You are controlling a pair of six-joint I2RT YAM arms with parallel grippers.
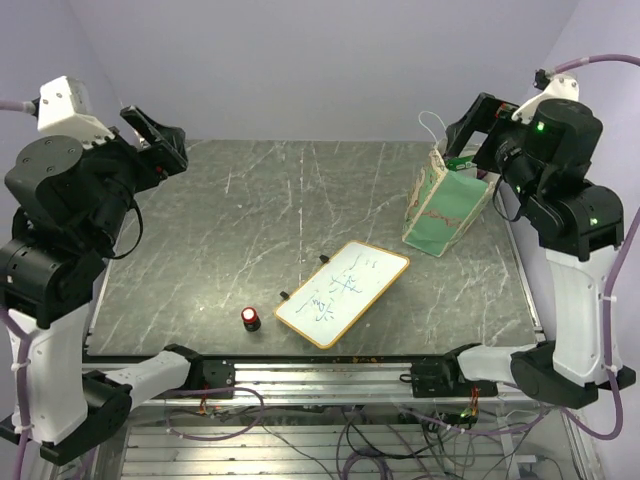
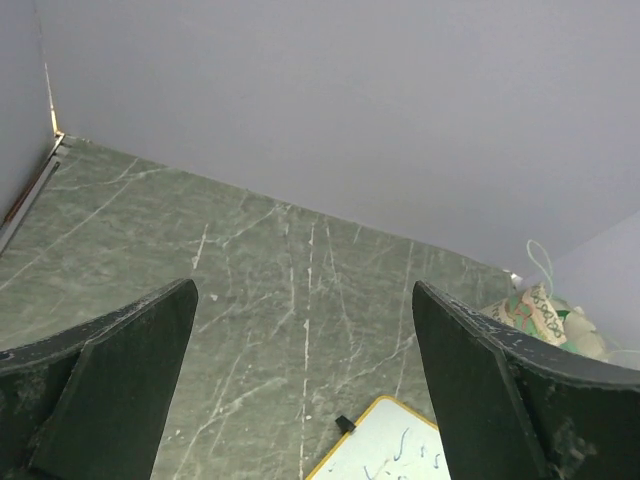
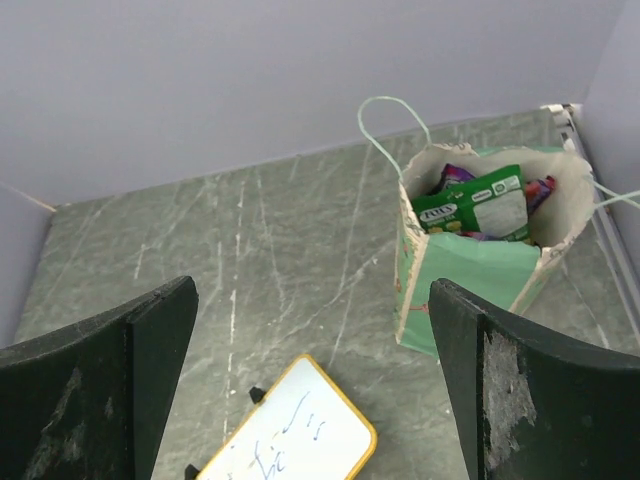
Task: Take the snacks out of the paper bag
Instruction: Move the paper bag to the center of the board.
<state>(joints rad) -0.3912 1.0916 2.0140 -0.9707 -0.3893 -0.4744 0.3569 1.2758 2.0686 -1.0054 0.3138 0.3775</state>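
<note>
Green paper is standing upright at the right rear of the counter (image 1: 250, 230). It is the paper bag (image 1: 445, 205), sitting with its mouth gaping upward. The snacks (image 3: 475, 205) are lying inside, a green-and-white packet uppermost and purple ones peeking from behind it. Both end effectors are hanging spread wide, pinching nothing.

The step in hand is probably the first reach into the bag. Doing it well likely means descending straight over the mouth, keeping both fingers inside the cream rim and off the thin string handles, and pinching the top packet by its edge. The bag looks light and could tip.

The right end effector (image 3: 312, 290) is hovering near the bag, which is lying ahead of it toward its right finger. The left end effector (image 2: 304, 290) is waiting well apart, across the counter.
</note>
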